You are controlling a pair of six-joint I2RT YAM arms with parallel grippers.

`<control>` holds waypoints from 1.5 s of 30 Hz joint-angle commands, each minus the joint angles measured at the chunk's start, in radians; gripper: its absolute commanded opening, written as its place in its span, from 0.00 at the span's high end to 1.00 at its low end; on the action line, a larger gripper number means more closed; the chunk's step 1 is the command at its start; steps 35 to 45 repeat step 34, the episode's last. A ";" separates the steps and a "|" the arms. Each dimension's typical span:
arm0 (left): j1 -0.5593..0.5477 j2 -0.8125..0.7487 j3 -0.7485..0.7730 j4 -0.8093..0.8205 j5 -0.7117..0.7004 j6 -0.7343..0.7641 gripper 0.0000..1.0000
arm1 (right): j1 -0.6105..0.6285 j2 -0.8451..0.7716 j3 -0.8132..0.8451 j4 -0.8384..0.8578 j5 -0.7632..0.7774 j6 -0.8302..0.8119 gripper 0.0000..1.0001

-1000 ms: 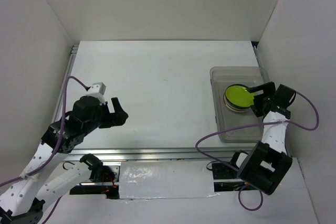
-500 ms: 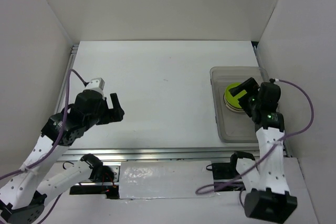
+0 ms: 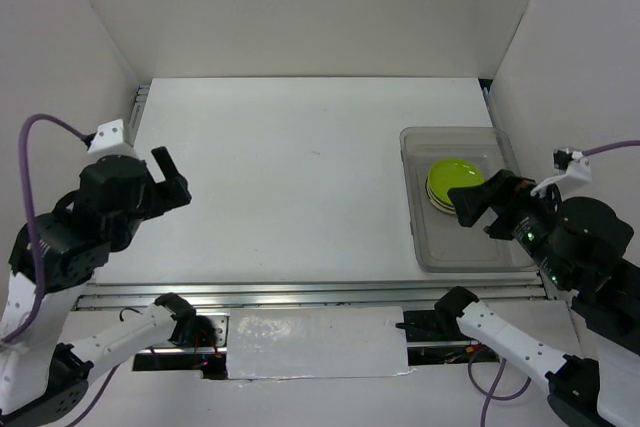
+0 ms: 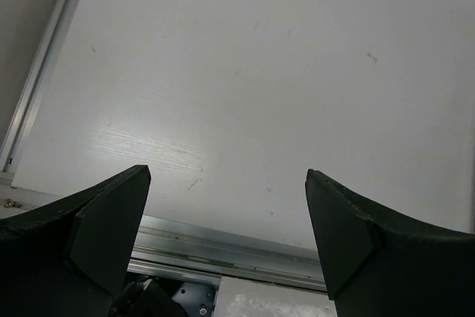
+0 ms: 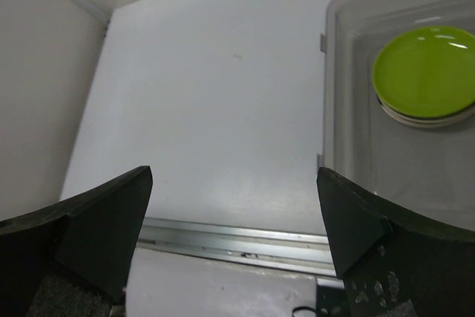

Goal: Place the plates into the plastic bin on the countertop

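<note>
Plates (image 3: 452, 184), lime green uppermost, are seen stacked in the plastic bin (image 3: 412, 217) at the countertop (image 3: 300, 177)'s right edge. The left gripper (image 3: 176, 179) and right gripper (image 3: 462, 205) are held released and empty. Placing is judged finished, with only parking called for.

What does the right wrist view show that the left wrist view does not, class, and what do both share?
Only the right wrist view: the plastic bin holding the lime green plate atop a pale plate, and the right end effector, open. Only the left wrist view: the left end effector, open. Both: the white countertop and its near metal rail.
</note>
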 commanded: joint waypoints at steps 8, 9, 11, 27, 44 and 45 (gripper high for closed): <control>0.008 -0.229 -0.091 -0.138 0.029 -0.009 0.01 | -0.098 -0.172 0.080 -0.265 -0.024 -0.147 0.00; 0.006 -0.240 -0.099 -0.135 0.037 -0.006 0.01 | -0.098 -0.184 0.079 -0.265 -0.020 -0.143 0.00; 0.008 -0.268 -0.115 -0.135 0.048 -0.009 0.01 | -0.101 -0.207 0.063 -0.262 -0.017 -0.135 0.00; 0.008 -0.365 -0.151 -0.142 0.065 -0.030 0.01 | -0.129 -0.253 0.007 -0.251 -0.077 -0.123 0.00; 0.008 -0.358 -0.151 -0.142 0.063 -0.027 0.01 | -0.129 -0.256 0.005 -0.253 -0.055 -0.114 0.00; 0.008 -0.358 -0.151 -0.142 0.063 -0.027 0.01 | -0.129 -0.256 0.005 -0.253 -0.055 -0.114 0.00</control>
